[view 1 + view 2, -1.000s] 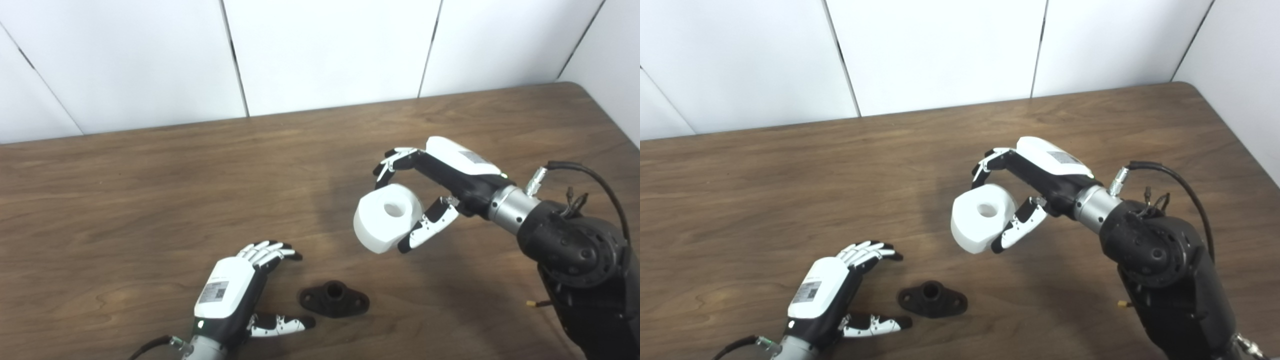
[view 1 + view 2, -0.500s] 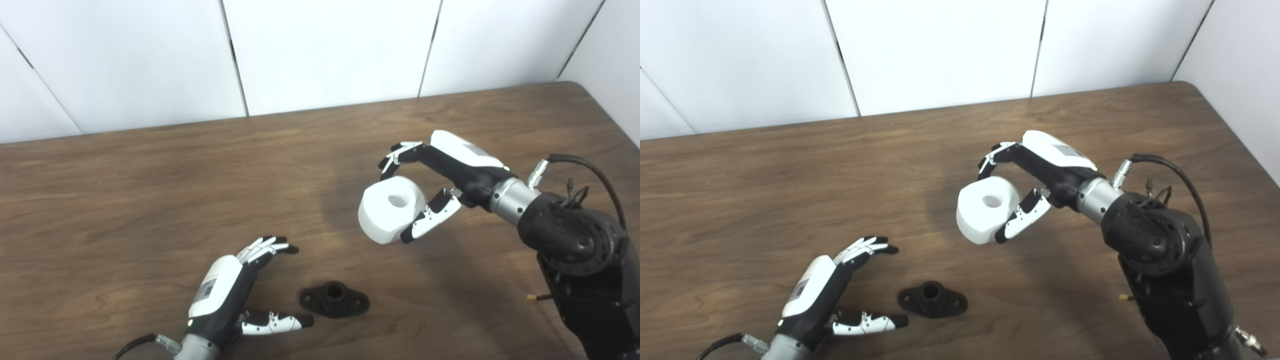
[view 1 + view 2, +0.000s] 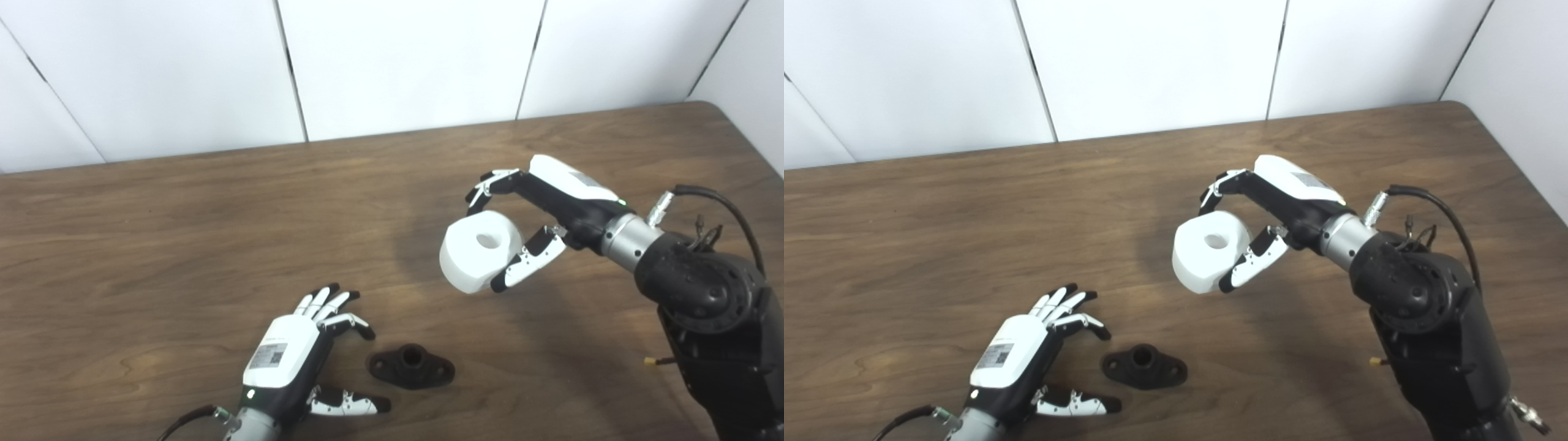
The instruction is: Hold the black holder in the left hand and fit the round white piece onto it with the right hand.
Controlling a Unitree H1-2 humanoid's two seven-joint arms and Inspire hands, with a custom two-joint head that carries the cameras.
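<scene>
The white piece [image 3: 479, 250] is gripped in the right hand [image 3: 539, 211], fingers [image 3: 489, 185] curled over its far side and the thumb pressed against its near side, so that it is carried clear above the worktop [image 3: 184, 245]. Its bore is turned upward and toward the cameras, which leaves the hole free to be lined up with the holder [image 3: 411, 365]. The holder is not yet held: it lies flat on the worktop near the front edge, its short central socket pointing up and a lug to either side. The left hand [image 3: 294, 361] is set just beside it, on its left, with nothing in it; the fingers are spread apart and the thumb is stretched out low along the worktop toward the holder's near side, apparently so that the part can be closed on from both sides. No contact between thumb and holder can be made out. The white piece is kept well apart from the holder, up and to the right, probably so that room is left for the pickup first.
</scene>
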